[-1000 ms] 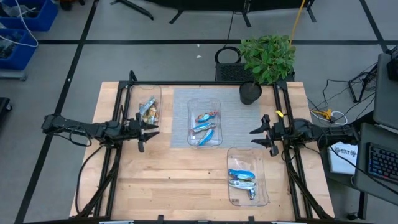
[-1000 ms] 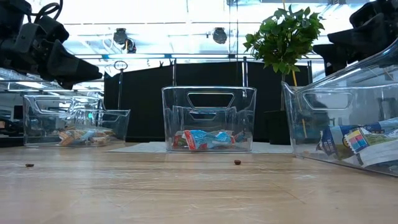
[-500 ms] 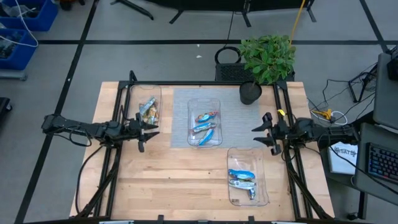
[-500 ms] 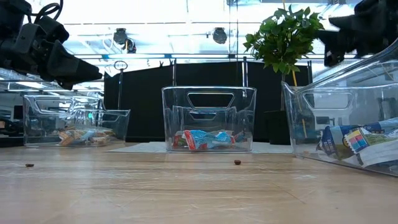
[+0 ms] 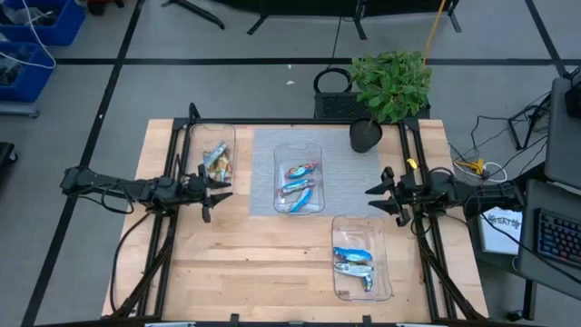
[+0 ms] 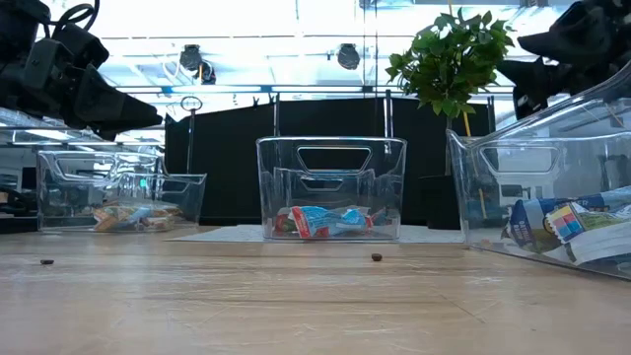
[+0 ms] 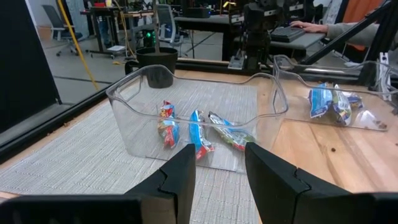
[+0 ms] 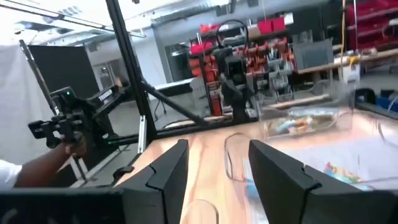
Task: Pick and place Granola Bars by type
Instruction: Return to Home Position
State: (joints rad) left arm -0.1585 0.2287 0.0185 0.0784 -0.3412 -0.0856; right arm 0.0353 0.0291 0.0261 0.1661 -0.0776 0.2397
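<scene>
Hovering over the table (image 5: 254, 263), both grippers are empty.
We see the left gripper (image 5: 221, 188) at centre-left of the high view and the right gripper (image 5: 379, 193) at centre-right, each with its fingers spread apart and holding nothing. We find the tan granola bars (image 5: 216, 160) in the upper-left tray (image 5: 211, 134), the red-and-blue bars (image 5: 300, 182) in the centre tray (image 5: 300, 151), and the blue bars (image 5: 353, 260) in the lower-right tray (image 5: 361, 227).
</scene>
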